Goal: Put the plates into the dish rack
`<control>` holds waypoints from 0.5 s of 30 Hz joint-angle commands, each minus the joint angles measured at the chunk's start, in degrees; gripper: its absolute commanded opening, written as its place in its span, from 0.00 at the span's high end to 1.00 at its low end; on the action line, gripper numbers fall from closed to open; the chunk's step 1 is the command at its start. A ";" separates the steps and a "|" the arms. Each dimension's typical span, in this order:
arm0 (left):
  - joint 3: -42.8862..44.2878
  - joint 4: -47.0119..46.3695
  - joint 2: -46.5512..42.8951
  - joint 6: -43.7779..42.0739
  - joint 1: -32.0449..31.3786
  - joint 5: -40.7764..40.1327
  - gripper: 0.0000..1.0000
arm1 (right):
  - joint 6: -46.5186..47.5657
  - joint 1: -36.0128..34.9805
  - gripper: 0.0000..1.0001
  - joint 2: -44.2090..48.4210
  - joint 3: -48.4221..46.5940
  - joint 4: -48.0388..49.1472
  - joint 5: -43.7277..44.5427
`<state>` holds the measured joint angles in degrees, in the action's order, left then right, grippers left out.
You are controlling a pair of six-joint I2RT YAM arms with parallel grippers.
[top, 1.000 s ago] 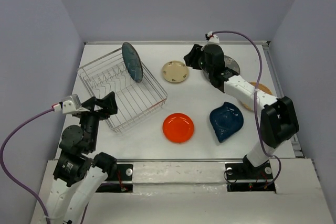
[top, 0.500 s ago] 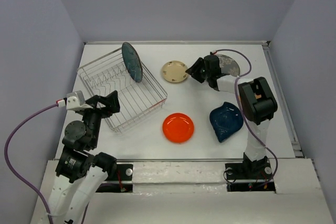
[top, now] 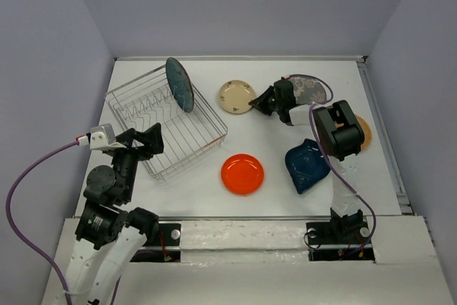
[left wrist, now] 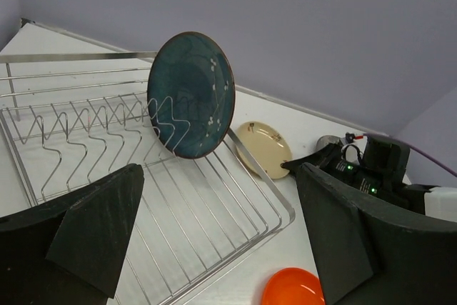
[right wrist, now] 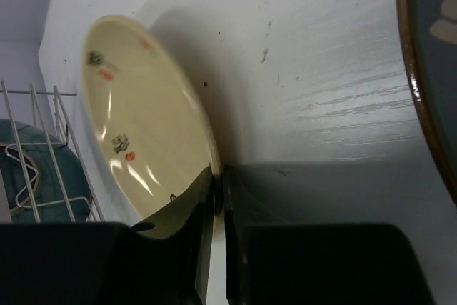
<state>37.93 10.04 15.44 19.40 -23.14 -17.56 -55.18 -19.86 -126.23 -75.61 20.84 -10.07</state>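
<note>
Teal plate (top: 179,84) blocks the dish rack's (top: 193,156) far right corner; tine rows (left wrist: 78,123) left of it stand free. The right fingers (right wrist: 182,208) pinch the cream plate's (top: 235,96) right rim, closing that side; bench (top: 246,133) near it lies open.

On table (top: 271,201), left half: dish rack (top: 171,139), set cornerwise. Upright in rack's far corner: large plate (top: 179,84). Right of rack, apart from it, toward far side: small plate (top: 236,96), right gripper (top: 258,103) at its right rim, rim between the fingers. Further right, partly behind right arm: printed plate (top: 308,89). Mid-table, nearer than rack's right corner: round plate (top: 243,173). Right of it, apart: leaf-shaped plate (top: 305,164). Behind and right of that, mostly hidden by right arm: woven plate (top: 364,132). At rack's near-left side: left gripper (top: 143,141).
</note>
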 commanded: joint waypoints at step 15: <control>-0.05 -2.49 -2.87 -0.24 0.37 -2.82 0.01 | 27.99 -12.73 0.93 33.59 1.01 -13.01 44.14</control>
<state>37.93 10.02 13.50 19.40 -23.14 -17.63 -41.95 -22.87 -100.33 -68.84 8.45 16.10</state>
